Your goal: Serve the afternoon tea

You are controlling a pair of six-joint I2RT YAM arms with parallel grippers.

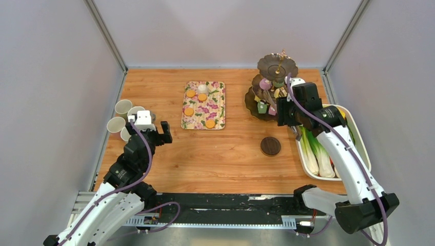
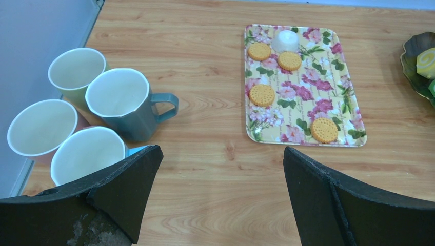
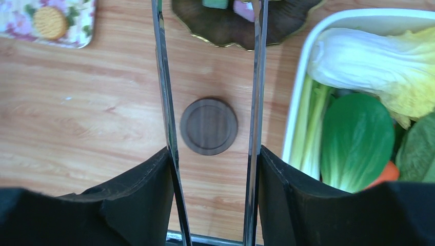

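The dark three-tier stand [image 1: 274, 87] with its gold rod holds several colourful cakes at the back right. Orange round cakes and a white one lie on the floral tray [image 1: 203, 105] [image 2: 302, 82]. Several pastel mugs [image 1: 125, 118] [image 2: 119, 100] cluster at the left edge. One dark coaster [image 1: 270, 146] [image 3: 209, 126] lies on the table. My left gripper [image 1: 165, 134] [image 2: 223, 151] is open beside the mugs, nothing in it. My right gripper [image 1: 287, 111] [image 3: 214, 154] is part open, holding metal tongs [image 3: 163, 77]. The tongs reach over the stand's lowest tier [image 3: 225, 25], their tips in view.
A white tub [image 1: 361, 148] [image 3: 295, 102] of vegetables sits at the right edge, close to my right arm. Grey walls close in the table on the left, back and right.
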